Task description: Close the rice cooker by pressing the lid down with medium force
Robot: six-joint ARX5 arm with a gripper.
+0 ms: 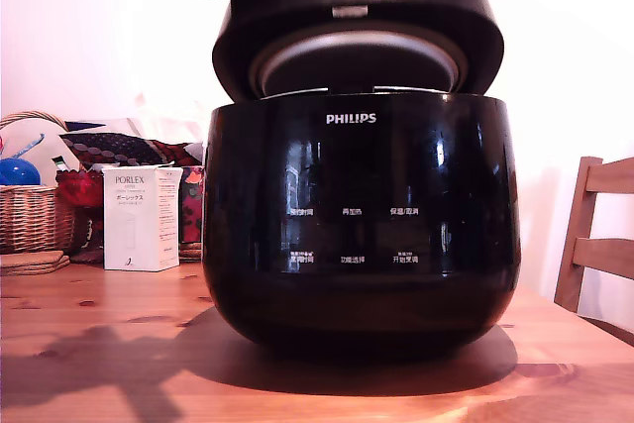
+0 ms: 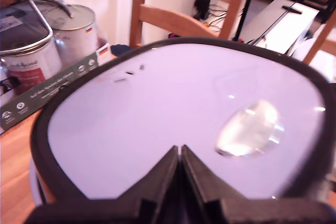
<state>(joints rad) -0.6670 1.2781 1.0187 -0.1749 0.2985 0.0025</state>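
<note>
The cooker (image 1: 362, 220), reading PHILIPS, is sitting on a wooden table (image 1: 99, 344) beside a PORLEX box (image 1: 142, 218), basket (image 1: 30, 215) and chair (image 1: 599, 245). Its lid (image 1: 362, 22) is hanging half-open; gripper (image 2: 180, 153) fingers are pressing together on top.

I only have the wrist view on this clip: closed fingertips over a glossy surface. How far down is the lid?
Observer: In the exterior view the lid is partly down, tilted, with a gap above the rice cooker body.
Operator: Is the inner plate visible?
Observer: Yes, its pale rim shows under the lid's front edge.
Operator: Anything beside the cooker?
Observer: A white box stands on the table at the exterior view's left.
</note>
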